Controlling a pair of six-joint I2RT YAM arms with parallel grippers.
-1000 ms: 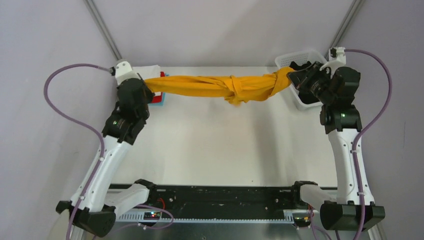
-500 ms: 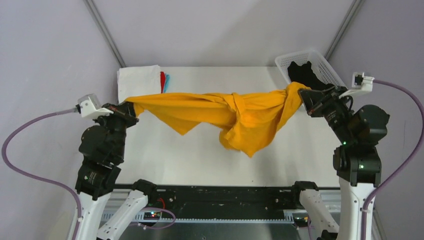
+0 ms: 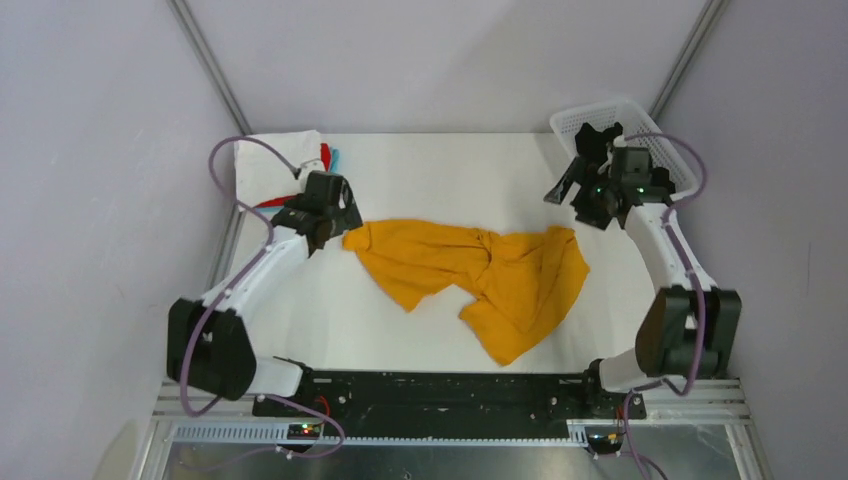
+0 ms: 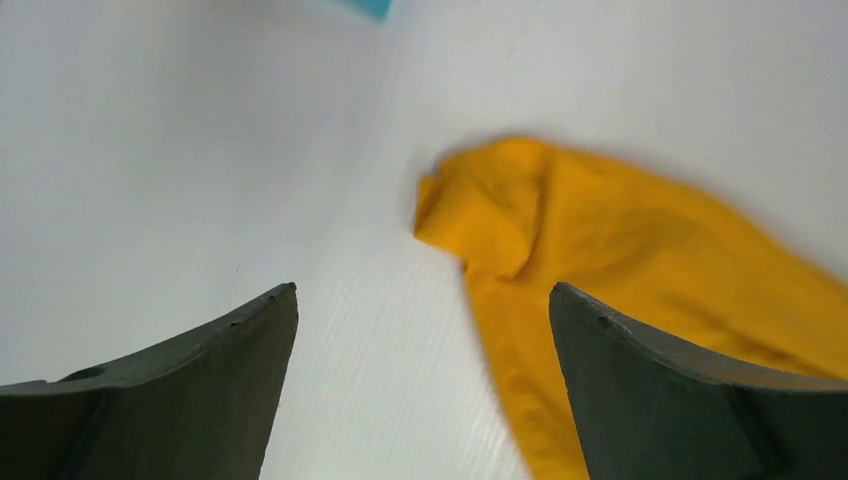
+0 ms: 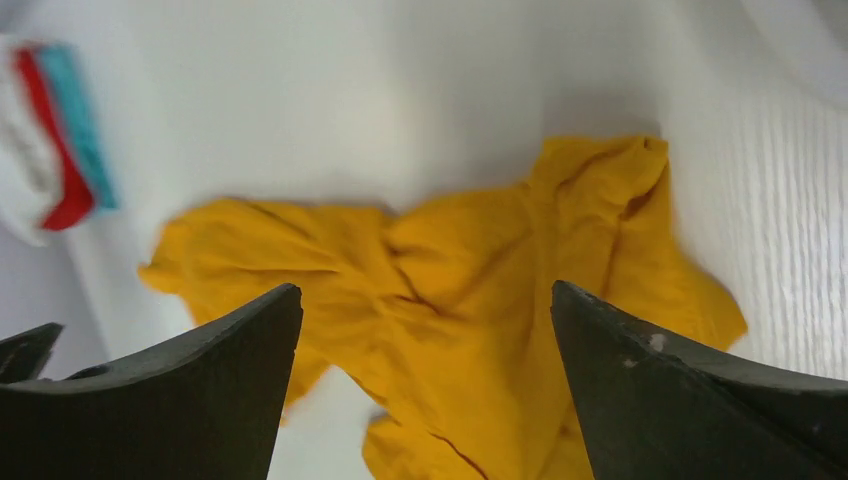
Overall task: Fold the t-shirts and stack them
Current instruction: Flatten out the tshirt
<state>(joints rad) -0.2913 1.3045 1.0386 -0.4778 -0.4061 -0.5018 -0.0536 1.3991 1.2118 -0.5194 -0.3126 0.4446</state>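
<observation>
While both arms reach over the white table (image 3: 420,180), a mustard-yellow t-shirt (image 3: 480,275) lies crumpled on it, twisted at its middle, spreading from the centre toward 4 o'clock. The left gripper (image 3: 338,228) sits at the shirt's 9 o'clock end, just beside the cloth, its fingers spread wide and holding nothing. The right gripper (image 3: 560,192) hangs at the shirt's 1 o'clock side, apart from it, also spread wide and empty. At the table's 10 o'clock corner rests a folded white t-shirt (image 3: 270,160), with a red t-shirt (image 3: 324,156) and a light-blue t-shirt (image 3: 333,158) showing at its 3 o'clock edge. At the 2 o'clock corner, a white lattice basket (image 3: 600,108) holds a black t-shirt (image 3: 592,140).
</observation>
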